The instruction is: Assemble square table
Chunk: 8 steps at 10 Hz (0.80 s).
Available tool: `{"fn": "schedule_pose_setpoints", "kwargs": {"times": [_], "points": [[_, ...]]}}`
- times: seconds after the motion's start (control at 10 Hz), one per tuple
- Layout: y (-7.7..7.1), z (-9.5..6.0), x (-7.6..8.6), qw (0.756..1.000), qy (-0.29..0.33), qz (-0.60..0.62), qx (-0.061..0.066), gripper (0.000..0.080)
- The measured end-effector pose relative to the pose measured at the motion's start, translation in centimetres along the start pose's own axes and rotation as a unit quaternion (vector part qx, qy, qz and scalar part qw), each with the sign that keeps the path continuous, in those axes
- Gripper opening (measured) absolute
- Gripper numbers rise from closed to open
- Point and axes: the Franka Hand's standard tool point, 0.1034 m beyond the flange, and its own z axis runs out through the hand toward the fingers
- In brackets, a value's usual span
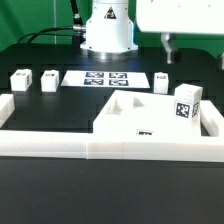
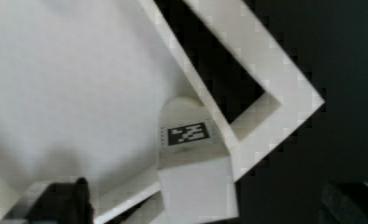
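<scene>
The only markings to read are black-and-white square tags, too small to give any letters or numbers: several printed on the marker board (image 1: 110, 78), one or more on each leg, and a small one on the front edge of the square table slab (image 1: 135, 118). That slab is a thick white square lying flat on the black table (image 1: 60, 110), pushed into the corner of the low white border wall (image 1: 60, 148) towards the exterior view's right, its tagged edge against the wall's front run. In the wrist view the slab (image 2: 74, 80) fills most of the picture as a plain pale surface. The nearest leg (image 1: 188, 104), a short white block with a large tag facing the camera, stands upright on the slab, at its corner on the exterior view's right. The wrist view shows the same leg (image 2: 193, 135) standing in the slab's corner, inside its rim. Two small legs (image 1: 20, 80) (image 1: 50, 80) stand on the table to the exterior view's left of the marker board, and a fourth leg (image 1: 162, 82) stands just at its other end. The gripper (image 1: 168, 46) hangs high above that corner of the slab, over the leg, well clear of every part. Its dark fingers (image 2: 65, 200) stand wide apart and hold nothing. Behind the marker board is the arm's white base (image 1: 108, 30), with cables (image 1: 45, 35) running off beside it.
</scene>
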Motion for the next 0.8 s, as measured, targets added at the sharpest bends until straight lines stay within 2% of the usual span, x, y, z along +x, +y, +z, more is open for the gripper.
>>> {"fn": "schedule_pose_setpoints", "kwargs": {"times": [0.2,0.4,0.5,0.6,0.8], "points": [[0.2,0.3,0.1,1.000,0.000,-0.007,-0.002,0.0649],[0.4,0.2,0.2,0.995,-0.001,-0.098,-0.004,0.0649],[0.9,-0.1,0.0,0.987,-0.008,-0.159,-0.005,0.0649],[1.2,-0.2,-0.2,0.970,-0.006,-0.241,-0.013,0.0649],[0.8,-0.1,-1.0,0.937,-0.001,-0.348,-0.028,0.0649]]}}
